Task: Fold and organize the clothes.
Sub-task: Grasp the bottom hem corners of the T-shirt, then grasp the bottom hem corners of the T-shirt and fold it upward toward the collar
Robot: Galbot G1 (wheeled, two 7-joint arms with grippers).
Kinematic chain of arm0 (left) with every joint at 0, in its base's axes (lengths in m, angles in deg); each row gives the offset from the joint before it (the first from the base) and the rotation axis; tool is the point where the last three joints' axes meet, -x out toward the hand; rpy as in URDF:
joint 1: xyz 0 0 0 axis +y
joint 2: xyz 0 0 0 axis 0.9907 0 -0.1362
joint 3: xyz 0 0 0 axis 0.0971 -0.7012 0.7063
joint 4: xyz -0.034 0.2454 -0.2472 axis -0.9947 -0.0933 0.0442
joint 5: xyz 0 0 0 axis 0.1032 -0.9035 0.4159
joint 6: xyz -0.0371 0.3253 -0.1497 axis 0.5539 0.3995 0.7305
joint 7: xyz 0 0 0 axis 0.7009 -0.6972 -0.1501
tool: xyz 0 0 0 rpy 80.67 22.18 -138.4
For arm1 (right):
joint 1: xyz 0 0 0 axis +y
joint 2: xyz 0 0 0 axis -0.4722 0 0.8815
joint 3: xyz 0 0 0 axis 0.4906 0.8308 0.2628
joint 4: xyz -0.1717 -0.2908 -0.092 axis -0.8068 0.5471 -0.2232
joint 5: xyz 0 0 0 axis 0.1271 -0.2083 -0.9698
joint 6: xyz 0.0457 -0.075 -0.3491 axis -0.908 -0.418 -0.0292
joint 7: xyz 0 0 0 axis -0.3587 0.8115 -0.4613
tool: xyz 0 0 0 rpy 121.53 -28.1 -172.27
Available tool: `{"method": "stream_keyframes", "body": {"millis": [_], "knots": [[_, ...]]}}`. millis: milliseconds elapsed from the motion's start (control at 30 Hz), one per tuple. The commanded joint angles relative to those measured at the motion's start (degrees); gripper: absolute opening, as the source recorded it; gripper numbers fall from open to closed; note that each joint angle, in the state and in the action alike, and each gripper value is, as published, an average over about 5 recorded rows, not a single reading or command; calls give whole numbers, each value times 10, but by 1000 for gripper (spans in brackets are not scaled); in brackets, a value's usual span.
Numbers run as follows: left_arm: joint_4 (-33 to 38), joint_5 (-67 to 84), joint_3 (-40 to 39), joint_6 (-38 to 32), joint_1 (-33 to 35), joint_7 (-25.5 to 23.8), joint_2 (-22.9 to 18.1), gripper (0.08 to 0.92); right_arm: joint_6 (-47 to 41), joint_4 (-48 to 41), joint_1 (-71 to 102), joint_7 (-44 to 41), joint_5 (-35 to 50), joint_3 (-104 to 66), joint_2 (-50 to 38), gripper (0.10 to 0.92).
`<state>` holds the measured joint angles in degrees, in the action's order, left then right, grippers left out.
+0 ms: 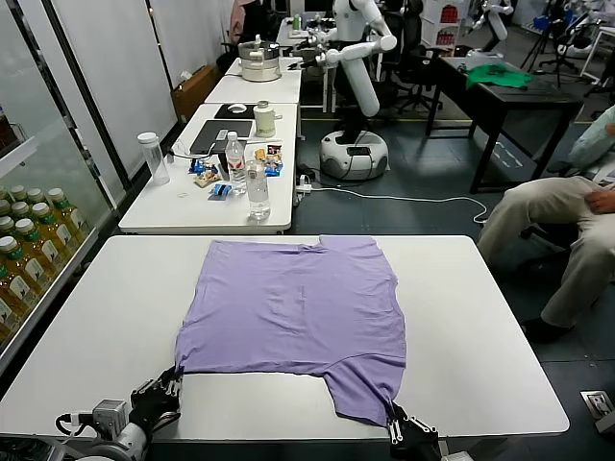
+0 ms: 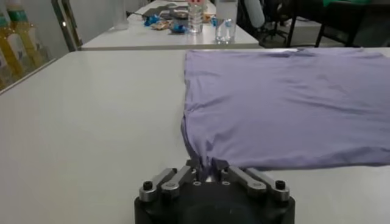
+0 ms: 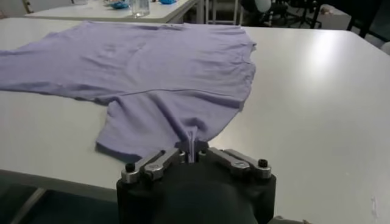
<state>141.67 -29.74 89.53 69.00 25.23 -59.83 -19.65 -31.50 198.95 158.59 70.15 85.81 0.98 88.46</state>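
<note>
So the lavender T-shirt (image 1: 298, 312) is spread flat on the white bench (image 1: 480, 327), partly folded. Its near left corner is between the left gripper's closing fingers, well in from the bench's front edge. The sleeve hanging toward the front edge is clamped in the right gripper (image 1: 396, 423), fingers fully closed on fabric.

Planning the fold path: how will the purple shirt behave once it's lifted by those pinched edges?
Probably floppy: the shirt lies flat with soft wrinkles and puckers where the left hand pinches its corner. Likely light, since a thin bunch fits in the right hand. On the smooth table, the rest would likely drag and slide, not hold shape.
</note>
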Motion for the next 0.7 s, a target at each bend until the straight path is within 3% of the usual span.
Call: {"method": "stream_keyframes", "body": {"millis": [33, 267, 433, 567, 700], "knots": [[79, -11, 2, 1, 60, 22, 1, 131, 3, 66, 40, -12, 13, -50, -33, 114], [140, -52, 19, -23, 193, 63, 11, 83, -1, 124, 154, -12, 11, -123, -61, 114], [148, -58, 51, -46, 241, 73, 16, 83, -4, 149, 195, -10, 0, -128, -64, 114], [153, -48, 66, -48, 228, 72, 13, 83, -5, 162, 176, -3, -1, -121, -68, 114], [134, -12, 67, -32, 144, 62, 14, 83, -19, 137, 84, 1, 6, -102, -66, 114]]}}
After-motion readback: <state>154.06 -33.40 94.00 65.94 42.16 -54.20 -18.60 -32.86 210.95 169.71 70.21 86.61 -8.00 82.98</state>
